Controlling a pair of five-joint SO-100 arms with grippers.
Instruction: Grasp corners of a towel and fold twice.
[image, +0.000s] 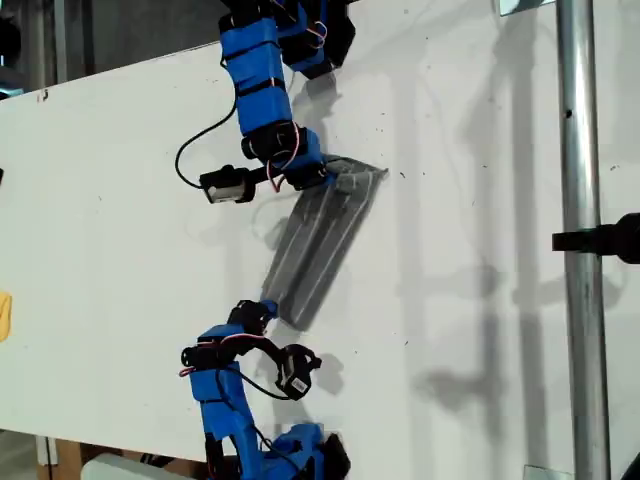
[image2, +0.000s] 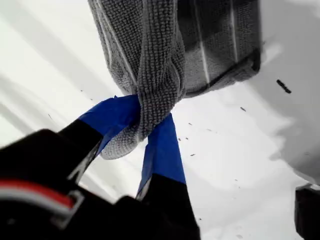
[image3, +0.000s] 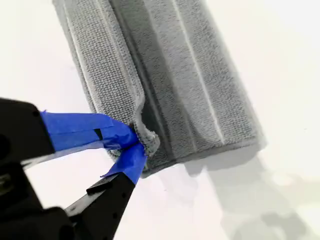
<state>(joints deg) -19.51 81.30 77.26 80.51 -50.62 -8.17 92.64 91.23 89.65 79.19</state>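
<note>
White table (image: 120, 200) carries the folded grey towel (image: 318, 245) (narrow strip)

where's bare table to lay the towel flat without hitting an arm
Widest bare table lies toward the exterior view's left of the towel; a narrower strip runs between towel and metal pole. Crowded along the towel's ends, where both grippers pinch it.

Grey towel (image: 318, 243) with thin white pinstripes; both grippers blue-taped, black bodies; white tabletop (image: 120, 220), dark specks.

place: lab | cues: white table (image: 480, 300), metal pole (image: 583, 250), blue arms
</note>
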